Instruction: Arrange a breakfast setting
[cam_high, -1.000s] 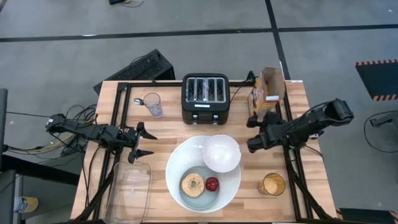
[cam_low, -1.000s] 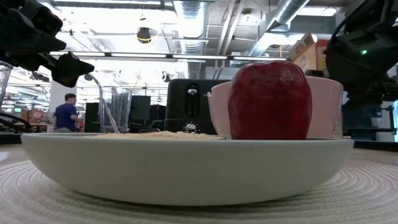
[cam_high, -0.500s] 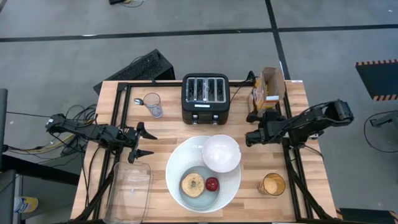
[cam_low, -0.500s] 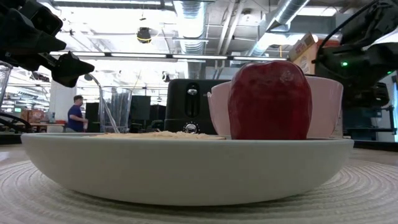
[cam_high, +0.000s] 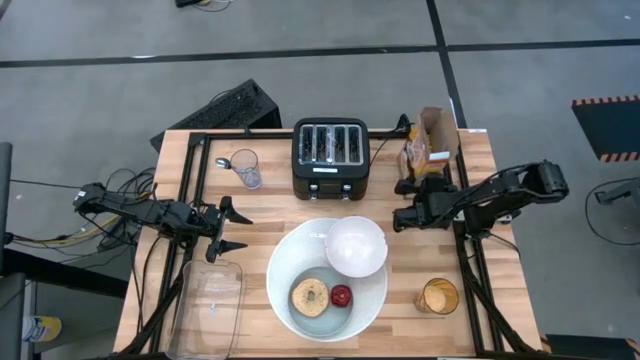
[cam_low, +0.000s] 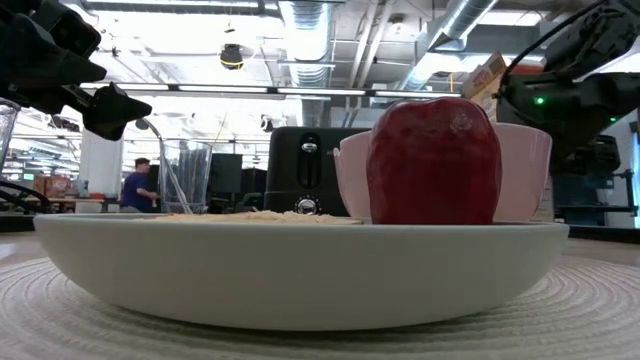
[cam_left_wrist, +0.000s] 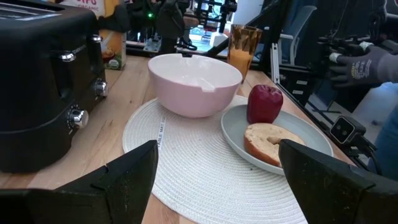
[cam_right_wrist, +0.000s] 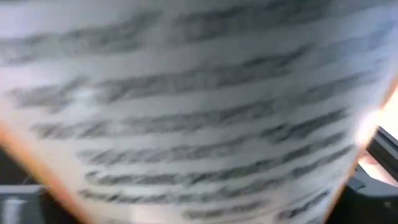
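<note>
White bowl (cam_high: 356, 246) beside right claw (cam_high: 400, 222), its state unclear, cereal box (cam_high: 422, 152) behind, left claw (cam_high: 232, 229) apart.

Two dark jointed arms (cam_high: 500, 195), black fingers (cam_left_wrist: 124, 180), green indicator light.

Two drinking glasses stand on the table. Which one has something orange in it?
The glass near the table's front right corner, right of the plate, holds orange contents. The other glass, at the back left beside the toaster, looks clear, with no orange in it.
</note>
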